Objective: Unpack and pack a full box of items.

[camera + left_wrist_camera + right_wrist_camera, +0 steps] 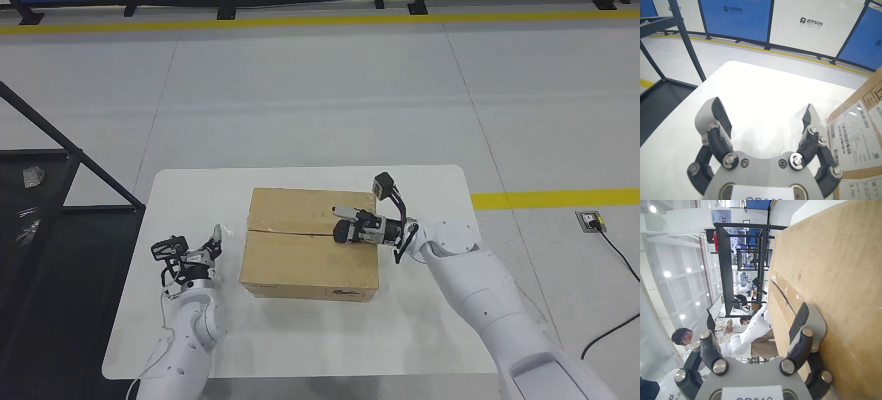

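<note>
Cardboard box [312,245] is sitting shut in the middle of the white bench [430,190], its two top flaps meeting along a seam. Right jaws are lying sideways over the lid by that seam, spread wide, with one finger [811,317] lying close against the cardboard. Left jaws are hovering over bare bench just beside the box's labelled side, also gaping wide and holding nothing.

right gripper [755,311]: jaws spread wide, nothing between them.
finger [798,321]: one ribbed finger lies close against the box top, just beside the seam; the other stands off in the air.
box [829,266]: brown cardboard, flaps shut.
seam [780,292]: taped, slightly gaping.
rack [725,266]: black frame, far beyond the box.
</note>
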{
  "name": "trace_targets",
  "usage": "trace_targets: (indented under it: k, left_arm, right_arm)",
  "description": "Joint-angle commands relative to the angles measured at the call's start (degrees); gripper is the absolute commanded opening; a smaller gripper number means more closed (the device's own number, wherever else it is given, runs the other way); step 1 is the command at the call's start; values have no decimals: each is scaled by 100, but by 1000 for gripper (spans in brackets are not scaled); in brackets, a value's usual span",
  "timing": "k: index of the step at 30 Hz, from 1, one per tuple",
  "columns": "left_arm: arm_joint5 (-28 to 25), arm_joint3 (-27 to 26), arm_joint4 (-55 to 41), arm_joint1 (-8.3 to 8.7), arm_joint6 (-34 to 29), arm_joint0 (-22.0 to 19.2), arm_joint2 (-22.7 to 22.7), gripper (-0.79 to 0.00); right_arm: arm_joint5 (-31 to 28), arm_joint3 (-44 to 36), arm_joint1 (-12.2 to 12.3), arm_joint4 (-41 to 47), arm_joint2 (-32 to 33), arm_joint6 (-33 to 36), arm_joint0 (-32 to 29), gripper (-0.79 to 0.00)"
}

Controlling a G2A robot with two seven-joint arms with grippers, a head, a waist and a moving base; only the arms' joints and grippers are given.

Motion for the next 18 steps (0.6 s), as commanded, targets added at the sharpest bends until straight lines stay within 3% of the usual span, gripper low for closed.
trace_targets:
  k: [1, 11, 18]
  left_arm:
    - [5, 11, -45, -7, -27, -17, -31, 0]
    - [15, 59, -501, -52, -165, -129, -258, 0]
    - [-190, -236, -941, -36, 95, -53, -610, 0]
  right_arm:
    - [-40, 35, -7, 11, 9, 26, 8, 0]
    - [-143, 123, -21, 32, 63, 117, 20, 0]
    - [-165, 150, -26, 19, 97, 110, 16, 0]
